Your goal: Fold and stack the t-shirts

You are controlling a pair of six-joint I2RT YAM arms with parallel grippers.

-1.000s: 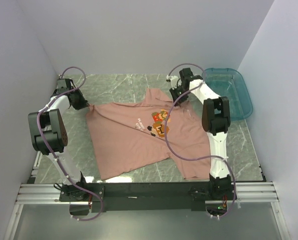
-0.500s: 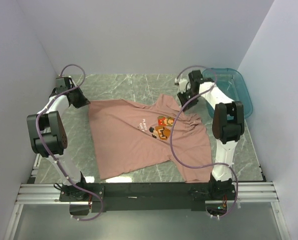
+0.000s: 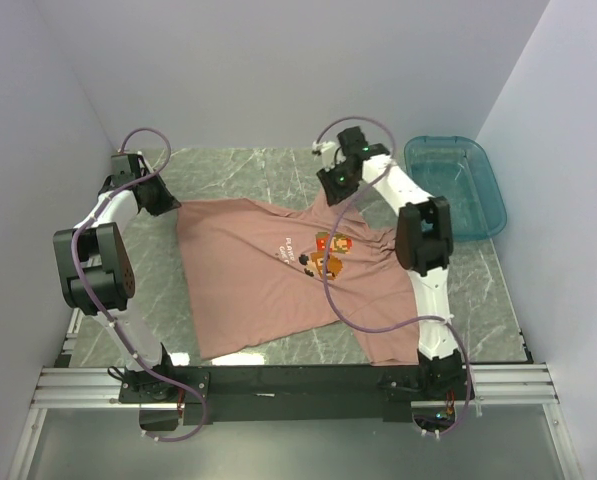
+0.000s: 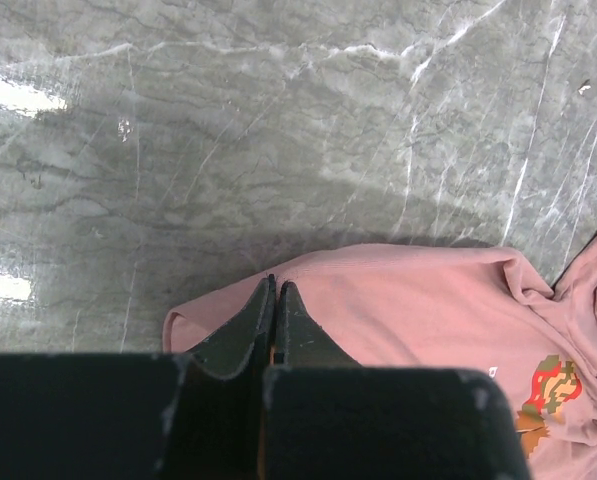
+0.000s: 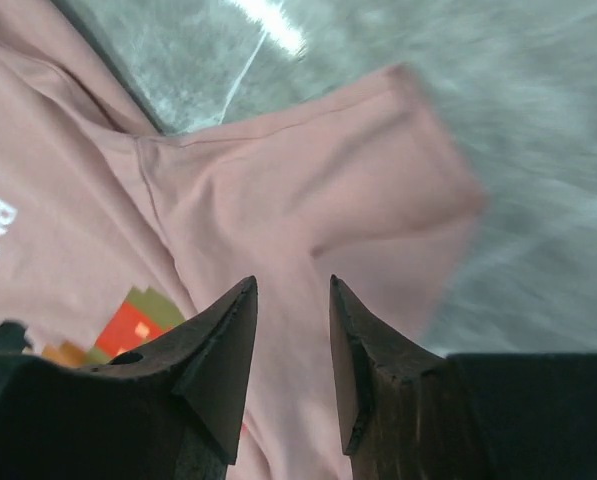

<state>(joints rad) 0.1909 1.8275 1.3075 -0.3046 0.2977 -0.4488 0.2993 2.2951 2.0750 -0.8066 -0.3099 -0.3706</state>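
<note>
Lying spread and unfolded, the t-shirt [image 3: 258, 290] stretches between both tools. Left gripper [image 4: 276, 295] is clamped shut on its corner; right gripper [image 5: 290, 300] hovers half-open and empty just above a sleeve. Folding has not begun.

Grey marble table [image 3: 238, 172], plain pale walls [image 3: 278, 70]

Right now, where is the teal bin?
In the top view, the teal bin sits at the table's far right, just right of the right arm and the t-shirt.
</note>
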